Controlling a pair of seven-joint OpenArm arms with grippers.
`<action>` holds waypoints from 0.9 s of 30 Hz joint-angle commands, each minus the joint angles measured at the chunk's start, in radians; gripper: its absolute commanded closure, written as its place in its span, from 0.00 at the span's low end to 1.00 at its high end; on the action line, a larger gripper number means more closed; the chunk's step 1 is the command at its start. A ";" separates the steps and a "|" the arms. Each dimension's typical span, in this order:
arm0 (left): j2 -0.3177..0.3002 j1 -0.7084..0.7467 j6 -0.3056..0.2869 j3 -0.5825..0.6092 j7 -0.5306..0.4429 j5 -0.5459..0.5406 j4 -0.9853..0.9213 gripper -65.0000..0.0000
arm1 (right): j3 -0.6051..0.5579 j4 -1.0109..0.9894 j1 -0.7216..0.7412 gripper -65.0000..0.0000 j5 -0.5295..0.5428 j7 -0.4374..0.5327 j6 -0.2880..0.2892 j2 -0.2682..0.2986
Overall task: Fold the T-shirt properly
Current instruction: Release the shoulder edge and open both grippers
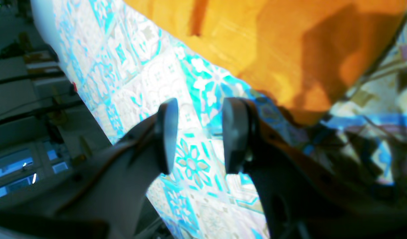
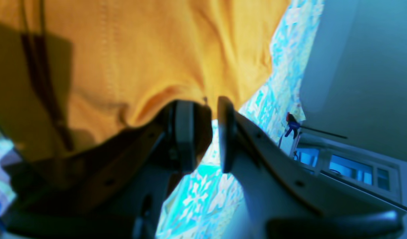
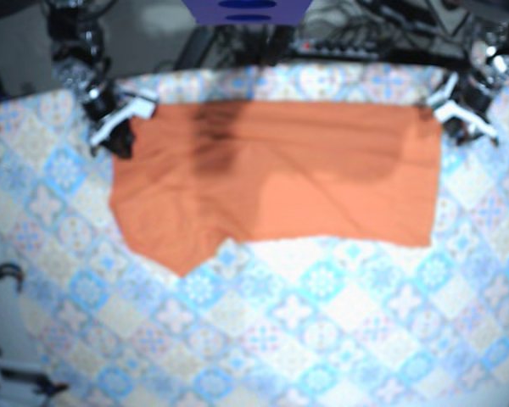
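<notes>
The orange T-shirt (image 3: pixel 276 174) lies flat as a wide band across the far half of the table, with a pointed flap hanging down at its front left. My right gripper (image 3: pixel 119 120) sits at the shirt's far left corner. In the right wrist view it (image 2: pixel 205 136) is open, the orange cloth (image 2: pixel 130 56) lies just beyond its fingers, and both shirt and tablecloth show in the gap. My left gripper (image 3: pixel 460 114) is at the shirt's far right corner. In the left wrist view it (image 1: pixel 200 136) stands open over bare tablecloth, the shirt (image 1: pixel 289 49) a little ahead of it.
A blue-and-white patterned tablecloth (image 3: pixel 322 322) covers the whole table. Cables and arm bases crowd the far edge (image 3: pixel 339 42). A dark cable loop (image 3: pixel 4 284) lies at the left edge. The table's edge (image 1: pixel 90 109) drops off just behind the left gripper.
</notes>
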 commanded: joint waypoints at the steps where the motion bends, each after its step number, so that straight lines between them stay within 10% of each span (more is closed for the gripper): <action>1: -0.021 0.001 0.019 -0.012 -0.003 -0.009 0.013 0.66 | 0.008 0.018 0.002 0.82 0.010 0.003 -0.016 0.012; 27: -0.021 0.003 0.019 -0.011 -0.003 -0.011 0.013 0.66 | 0.009 0.010 -0.020 0.57 0.008 0.001 -0.016 0.011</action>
